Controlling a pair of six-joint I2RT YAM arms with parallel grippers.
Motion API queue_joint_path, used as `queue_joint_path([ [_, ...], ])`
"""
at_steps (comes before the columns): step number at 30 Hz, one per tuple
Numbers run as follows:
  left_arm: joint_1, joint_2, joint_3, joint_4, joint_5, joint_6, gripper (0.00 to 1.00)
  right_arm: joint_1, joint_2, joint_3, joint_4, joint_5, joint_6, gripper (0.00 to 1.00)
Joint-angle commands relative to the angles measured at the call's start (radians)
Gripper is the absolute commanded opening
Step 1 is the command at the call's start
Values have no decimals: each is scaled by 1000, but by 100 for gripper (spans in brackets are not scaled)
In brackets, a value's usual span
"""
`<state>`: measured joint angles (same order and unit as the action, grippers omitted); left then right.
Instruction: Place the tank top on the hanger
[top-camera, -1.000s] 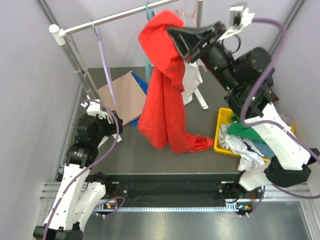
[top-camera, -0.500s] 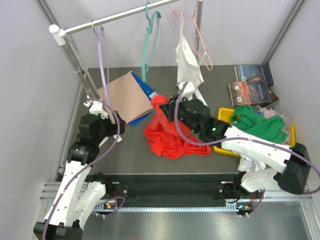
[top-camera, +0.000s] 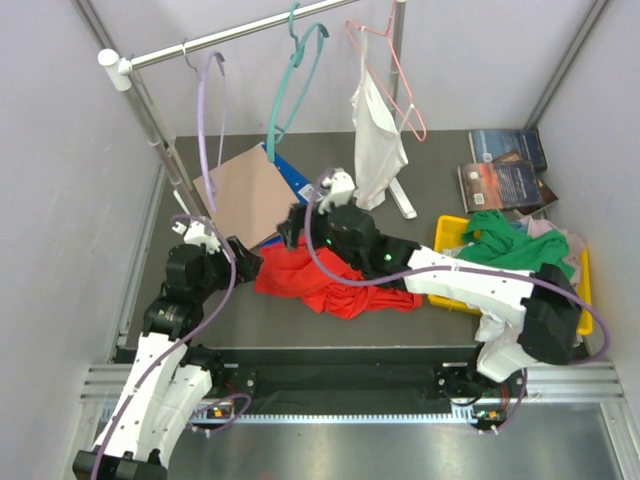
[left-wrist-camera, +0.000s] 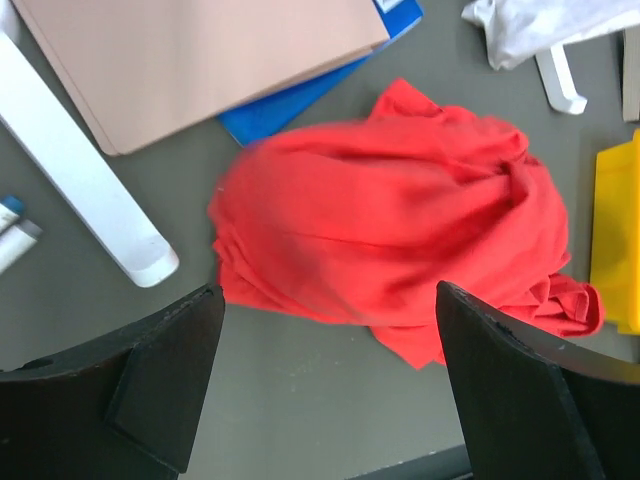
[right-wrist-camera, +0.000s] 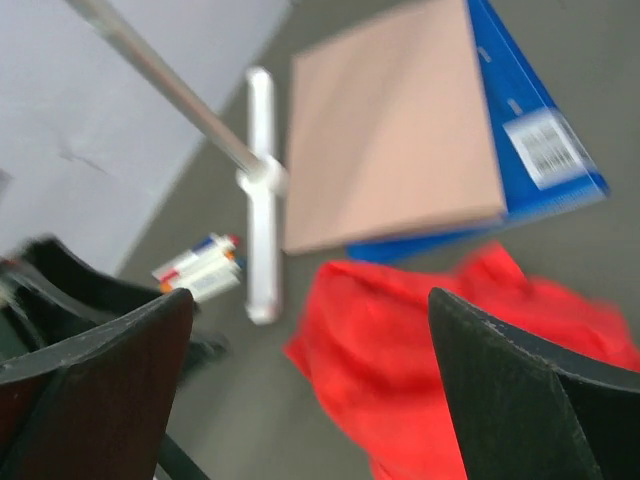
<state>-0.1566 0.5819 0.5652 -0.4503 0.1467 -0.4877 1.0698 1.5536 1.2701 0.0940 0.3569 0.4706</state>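
Top view: tank top (top-camera: 322, 282) lying crumpled in a heap on the table (top-camera: 270, 322), just in front of a tan folder (top-camera: 250, 190). Hanger (top-camera: 298, 95) up on the rail (top-camera: 230, 35), well apart from the top. Left tool (top-camera: 250, 262) at the heap's left edge, right tool (top-camera: 295, 225) at its back edge.

Left wrist: left tool (left-wrist-camera: 328, 292) spread wide, gripping nothing, red heap (left-wrist-camera: 390, 230) right below.

Right wrist: kinda blurry, but right tool (right-wrist-camera: 308, 298) also gaping, holding nothing, red fabric (right-wrist-camera: 420, 340) and folder (right-wrist-camera: 390, 130) underneath.
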Motion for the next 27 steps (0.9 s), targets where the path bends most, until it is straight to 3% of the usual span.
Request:
queue_joint_path([
  [1,-6,47,-22,113,73,-46,90,-24,-188,-269,-86,140,140,100],
  [6,-119,133,-60,265,47,-112,89,-99,-435,-481,-270,197,209,96],
  [10,-402,246,-48,383,-135,-161,90,-174,-524,-592,-402,144,272,89],
  [13,-526,376,-12,443,-206,-187,91,-186,-576,-640,-460,131,331,87],
  [21,-643,679,122,581,-251,-161,92,-232,-570,-718,-493,117,422,86],
  [27,-650,791,173,542,-294,-137,92,-301,-460,-752,-409,27,399,75],
])
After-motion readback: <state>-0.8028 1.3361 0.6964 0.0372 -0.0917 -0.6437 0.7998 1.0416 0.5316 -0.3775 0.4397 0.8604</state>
